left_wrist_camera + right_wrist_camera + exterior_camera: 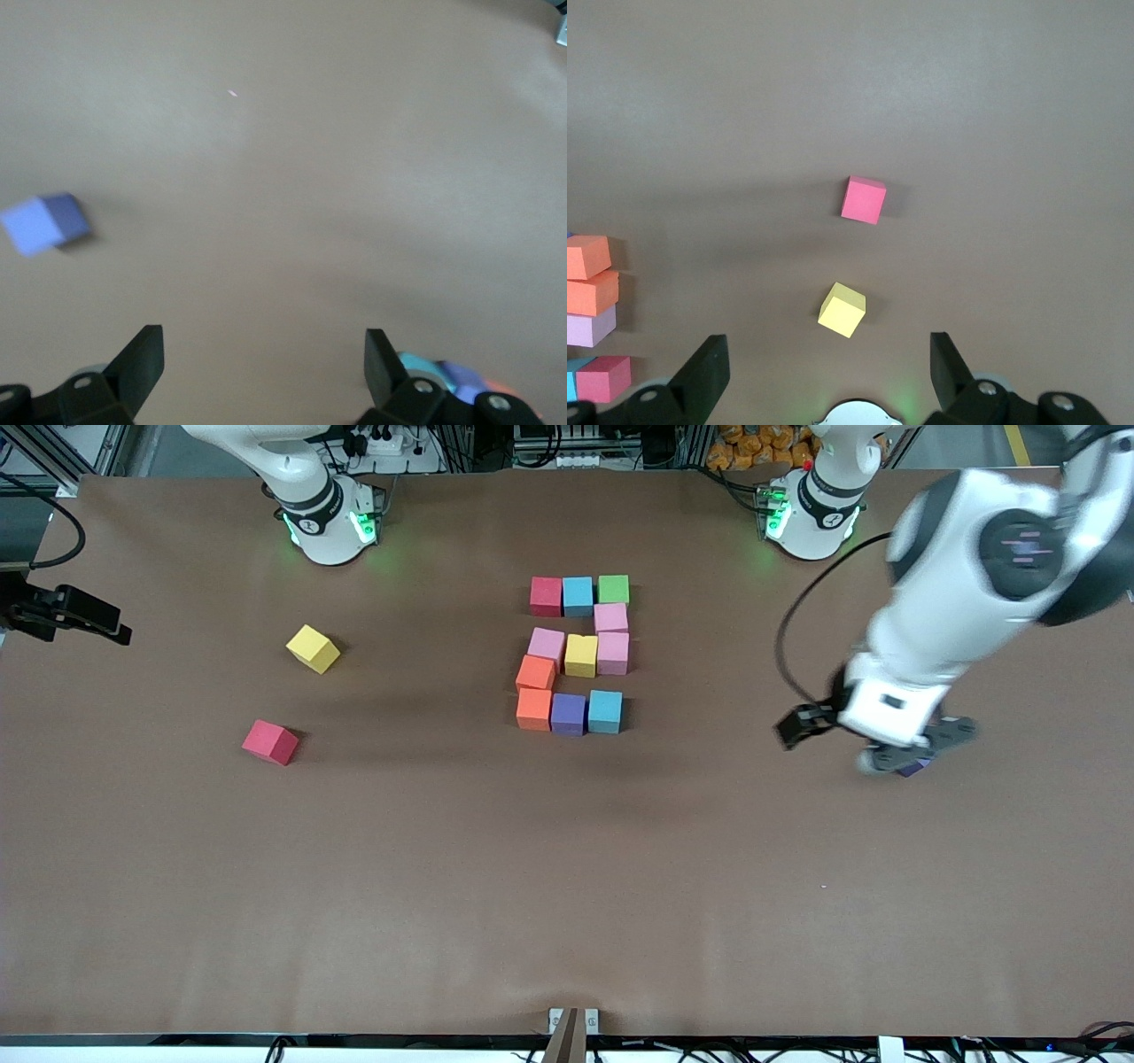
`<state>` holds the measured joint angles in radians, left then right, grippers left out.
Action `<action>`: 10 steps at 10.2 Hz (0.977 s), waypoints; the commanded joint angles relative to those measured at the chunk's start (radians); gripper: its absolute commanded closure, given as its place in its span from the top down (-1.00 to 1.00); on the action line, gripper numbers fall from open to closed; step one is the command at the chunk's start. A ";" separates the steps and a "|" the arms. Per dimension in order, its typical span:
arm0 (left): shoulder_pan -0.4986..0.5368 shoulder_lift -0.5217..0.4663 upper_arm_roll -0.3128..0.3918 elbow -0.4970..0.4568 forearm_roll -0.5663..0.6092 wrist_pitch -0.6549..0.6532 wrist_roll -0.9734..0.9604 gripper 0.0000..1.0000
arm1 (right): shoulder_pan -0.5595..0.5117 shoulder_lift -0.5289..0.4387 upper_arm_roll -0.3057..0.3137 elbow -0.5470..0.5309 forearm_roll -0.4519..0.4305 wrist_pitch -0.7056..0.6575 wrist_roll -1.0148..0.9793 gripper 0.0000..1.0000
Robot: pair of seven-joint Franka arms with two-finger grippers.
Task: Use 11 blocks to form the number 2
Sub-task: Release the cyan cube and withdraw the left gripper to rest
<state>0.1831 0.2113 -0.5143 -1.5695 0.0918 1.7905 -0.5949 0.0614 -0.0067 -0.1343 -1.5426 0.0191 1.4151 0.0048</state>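
Number 2 (579,654) sits mid-desk, between the two arm bases and nearer the front camera than they are: eleven touching blocks, with red, light blue, green in the row closest to the bases and orange, purple, light blue in the row nearest the camera. Loose yellow block (313,648) and loose red block (270,742) lie well apart from number 2, toward the right arm's end of the desk (567,886). A loose purple block (912,767) lies toward the left arm's end, partly hidden under the left gripper (886,746), fingers apart, nothing held. Right gripper (828,372) waits above the desk near its base, over the loose yellow and red blocks, fingers apart and empty.
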 commanded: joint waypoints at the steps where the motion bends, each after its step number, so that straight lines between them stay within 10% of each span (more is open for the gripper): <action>1: -0.017 -0.084 0.144 0.031 -0.053 -0.092 0.205 1.00 | -0.020 -0.027 0.013 -0.027 0.018 0.004 0.012 1.00; 4: -0.264 -0.174 0.503 0.022 -0.113 -0.147 0.343 1.00 | -0.020 -0.027 0.015 -0.025 0.016 0.002 0.012 1.00; 10: -0.390 -0.234 0.666 0.005 -0.102 -0.200 0.449 1.00 | -0.020 -0.027 0.015 -0.025 0.016 -0.001 0.012 1.00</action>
<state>-0.1858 -0.0121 0.1357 -1.5395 -0.0033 1.6031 -0.1819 0.0609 -0.0071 -0.1336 -1.5444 0.0193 1.4143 0.0049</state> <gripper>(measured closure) 0.000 0.000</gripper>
